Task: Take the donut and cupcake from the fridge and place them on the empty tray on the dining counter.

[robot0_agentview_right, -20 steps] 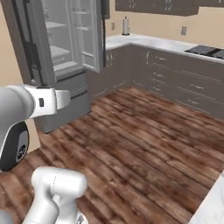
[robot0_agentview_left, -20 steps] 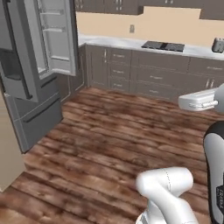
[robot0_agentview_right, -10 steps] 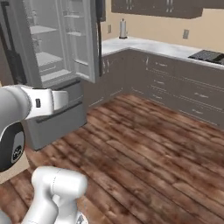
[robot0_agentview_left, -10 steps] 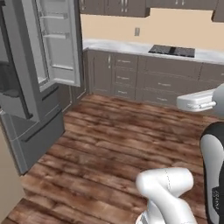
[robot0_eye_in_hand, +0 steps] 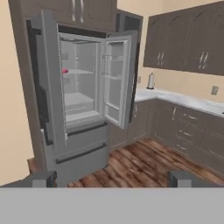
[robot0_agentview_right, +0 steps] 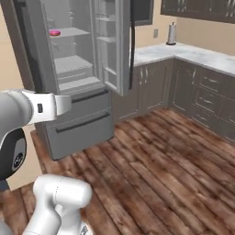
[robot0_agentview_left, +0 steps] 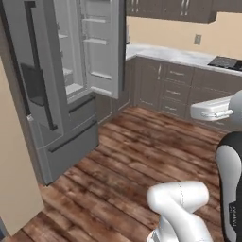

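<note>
Standing with its right door swung wide, the fridge (robot0_eye_in_hand: 76, 105) showed pale shelves inside, while its left door (robot0_agentview_left: 35, 71) with the dark dispenser panel hung partly open and hid part of the interior in the left base view. On an upper shelf, the donut (robot0_agentview_right: 55, 32) appeared as a small pink patch near the left edge of the opening; in the hand view it was only a reddish speck (robot0_eye_in_hand: 64, 71), too small to read as a ring. The cupcake could not be made out on any shelf. Below the shelves, 2 grey drawers (robot0_agentview_right: 85, 121) with dark bar handles were shut. The gripper (robot0_eye_in_hand: 111, 178) was well apart from the fridge, and its 2 dark fingertips (robot0_eye_in_hand: 43, 178) rose far apart at the bottom of the hand view, spread wide with nothing between them. Dark lower cabinets (robot0_agentview_left: 175, 87) under a pale marble worktop (robot0_agentview_right: 193, 53) ran along the wall beside the fridge, with a paper towel roll (robot0_agentview_right: 171, 33) standing on it. A dark cooktop (robot0_agentview_left: 228, 62) was cut off by the right edge of the left base view. Wooden floor (robot0_agentview_right: 156, 170) lay between the robot and the fridge.
</note>
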You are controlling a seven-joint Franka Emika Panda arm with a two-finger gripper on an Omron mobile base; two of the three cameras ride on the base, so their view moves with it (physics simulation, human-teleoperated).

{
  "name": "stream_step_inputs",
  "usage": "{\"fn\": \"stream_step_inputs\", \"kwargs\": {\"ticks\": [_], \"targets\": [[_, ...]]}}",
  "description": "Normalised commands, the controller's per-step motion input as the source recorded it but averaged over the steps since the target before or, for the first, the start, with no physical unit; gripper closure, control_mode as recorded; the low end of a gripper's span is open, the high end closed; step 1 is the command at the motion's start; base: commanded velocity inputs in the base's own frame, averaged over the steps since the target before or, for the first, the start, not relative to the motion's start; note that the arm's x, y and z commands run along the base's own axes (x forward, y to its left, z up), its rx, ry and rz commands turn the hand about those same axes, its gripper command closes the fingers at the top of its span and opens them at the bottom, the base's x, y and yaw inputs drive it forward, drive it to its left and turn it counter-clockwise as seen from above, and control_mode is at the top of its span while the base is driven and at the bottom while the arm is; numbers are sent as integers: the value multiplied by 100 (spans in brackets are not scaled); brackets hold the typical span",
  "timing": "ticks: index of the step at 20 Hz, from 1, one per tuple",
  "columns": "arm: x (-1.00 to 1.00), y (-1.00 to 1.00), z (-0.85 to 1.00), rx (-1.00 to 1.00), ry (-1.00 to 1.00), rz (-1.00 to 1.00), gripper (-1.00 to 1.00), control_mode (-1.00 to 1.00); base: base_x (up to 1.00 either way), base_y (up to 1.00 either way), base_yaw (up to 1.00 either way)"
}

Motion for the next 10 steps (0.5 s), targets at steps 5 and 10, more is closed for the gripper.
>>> {"fn": "stream_step_inputs", "kwargs": {"ticks": [5,10], "targets": [[0,0,0,0,0,0,-100,100,39,-46,30],[0,0,0,0,0,0,-100,100,55,-45,30]]}}
